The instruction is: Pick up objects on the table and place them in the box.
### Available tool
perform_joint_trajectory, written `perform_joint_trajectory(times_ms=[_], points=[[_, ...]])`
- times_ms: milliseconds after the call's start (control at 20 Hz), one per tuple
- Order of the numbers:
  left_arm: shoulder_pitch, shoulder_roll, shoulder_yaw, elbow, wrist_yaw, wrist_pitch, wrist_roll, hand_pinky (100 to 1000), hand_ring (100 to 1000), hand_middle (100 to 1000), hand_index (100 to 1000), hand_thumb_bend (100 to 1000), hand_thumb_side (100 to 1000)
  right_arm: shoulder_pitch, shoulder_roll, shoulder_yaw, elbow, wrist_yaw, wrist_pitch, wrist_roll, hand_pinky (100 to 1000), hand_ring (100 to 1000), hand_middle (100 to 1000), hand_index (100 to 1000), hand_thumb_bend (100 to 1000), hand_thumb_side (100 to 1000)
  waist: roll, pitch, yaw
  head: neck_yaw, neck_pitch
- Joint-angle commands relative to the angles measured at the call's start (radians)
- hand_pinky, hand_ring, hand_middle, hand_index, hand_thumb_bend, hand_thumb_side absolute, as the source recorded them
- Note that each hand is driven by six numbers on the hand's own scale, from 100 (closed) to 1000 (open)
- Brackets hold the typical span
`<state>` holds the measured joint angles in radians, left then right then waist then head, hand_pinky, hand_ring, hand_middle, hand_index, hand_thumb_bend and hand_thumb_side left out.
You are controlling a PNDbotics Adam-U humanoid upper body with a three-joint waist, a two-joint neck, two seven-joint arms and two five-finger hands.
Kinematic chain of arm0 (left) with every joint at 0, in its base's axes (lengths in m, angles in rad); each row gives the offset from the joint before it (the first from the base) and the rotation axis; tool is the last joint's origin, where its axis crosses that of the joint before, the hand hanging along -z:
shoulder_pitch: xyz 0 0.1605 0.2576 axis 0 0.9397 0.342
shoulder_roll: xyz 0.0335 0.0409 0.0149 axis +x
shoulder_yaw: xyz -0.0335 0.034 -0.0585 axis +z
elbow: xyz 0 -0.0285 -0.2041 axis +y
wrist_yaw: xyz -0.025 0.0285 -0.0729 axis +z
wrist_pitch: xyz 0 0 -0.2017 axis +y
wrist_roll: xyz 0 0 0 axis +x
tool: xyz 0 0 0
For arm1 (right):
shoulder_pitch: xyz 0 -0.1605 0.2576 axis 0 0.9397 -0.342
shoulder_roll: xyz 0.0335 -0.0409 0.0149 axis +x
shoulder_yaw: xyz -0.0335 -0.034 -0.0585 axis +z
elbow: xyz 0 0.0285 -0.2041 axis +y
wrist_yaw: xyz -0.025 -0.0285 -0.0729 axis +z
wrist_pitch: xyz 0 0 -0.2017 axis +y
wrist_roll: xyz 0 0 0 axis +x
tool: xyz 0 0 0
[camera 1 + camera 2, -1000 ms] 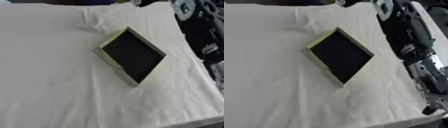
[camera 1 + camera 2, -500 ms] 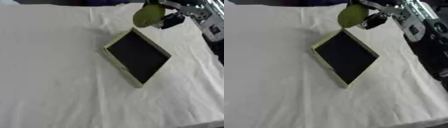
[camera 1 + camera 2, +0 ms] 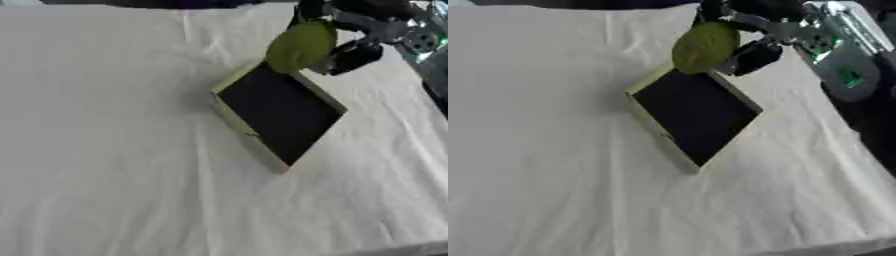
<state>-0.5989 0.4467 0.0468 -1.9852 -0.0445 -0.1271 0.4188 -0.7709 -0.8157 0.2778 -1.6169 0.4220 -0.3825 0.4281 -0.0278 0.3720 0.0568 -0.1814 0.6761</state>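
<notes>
Right hand (image 3: 750,47): curled round the green fruit (image 3: 703,46) — it has come in from the upper right.
Fruit: now over the box (image 3: 696,114) far corner.
Meaning: release looks close — box empty.

We cannot identify the blurred yellow-green object (image 3: 703,47); it covers the box's (image 3: 696,116) far corner; the right hand's (image 3: 756,54) fingers are partly hidden behind it.
</notes>
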Motion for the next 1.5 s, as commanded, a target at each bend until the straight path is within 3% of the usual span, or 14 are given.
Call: perform_joint_trajectory(times_ms=[50, 500, 850, 1050, 1250, 1350, 1500], points=[[-0.008, 0.011, 0.008, -0.015, 0.002, 0.002, 0.002, 758, 862, 660, 732, 187, 526, 0.005, -0.031, -0.003, -0.038, -0.034, 0.028, 0.045, 679, 589, 482, 668, 100, 100, 0.003, -0.025, -0.001, -0.003, 0.003], [-0.007, 0.006, 0.008, -0.015, 0.002, 0.001, 0.005, 758, 861, 657, 731, 187, 527, 0.038, -0.009, 0.017, -0.018, 0.025, 0.02, 0.078, 692, 599, 524, 701, 100, 100, 0.01, -0.023, -0.005, -0.016, 0.002], [-0.007, 0.004, 0.009, -0.015, 0.003, 0.0, 0.005, 759, 859, 657, 731, 190, 523, 0.054, 0.01, 0.028, 0.01, 0.073, 0.007, 0.082, 730, 693, 639, 796, 215, 107, 0.013, -0.025, -0.003, -0.019, 0.001], [-0.007, 0.003, 0.009, -0.015, 0.002, 0.0, 0.006, 760, 860, 657, 731, 190, 524, 0.059, 0.012, 0.03, 0.001, 0.082, -0.03, 0.09, 780, 778, 772, 874, 324, 248, 0.013, -0.026, -0.003, -0.017, 0.003], [-0.006, 0.003, 0.009, -0.015, 0.002, 0.001, 0.006, 760, 859, 657, 731, 190, 522, 0.067, 0.007, 0.024, -0.012, 0.097, -0.085, 0.105, 825, 839, 815, 884, 428, 373, 0.013, -0.027, -0.004, -0.014, 0.005], [-0.007, 0.004, 0.009, -0.015, 0.002, 0.001, 0.006, 760, 859, 657, 731, 190, 521, 0.072, 0.002, 0.017, -0.017, 0.094, -0.103, 0.108, 831, 847, 828, 895, 453, 408, 0.014, -0.028, -0.005, -0.013, 0.006], [-0.006, 0.004, 0.009, -0.015, 0.002, 0.001, 0.006, 761, 860, 657, 731, 191, 521, 0.076, -0.006, 0.0, -0.033, 0.08, -0.114, 0.097, 828, 842, 823, 896, 457, 391, 0.014, -0.03, -0.007, -0.01, 0.006]])
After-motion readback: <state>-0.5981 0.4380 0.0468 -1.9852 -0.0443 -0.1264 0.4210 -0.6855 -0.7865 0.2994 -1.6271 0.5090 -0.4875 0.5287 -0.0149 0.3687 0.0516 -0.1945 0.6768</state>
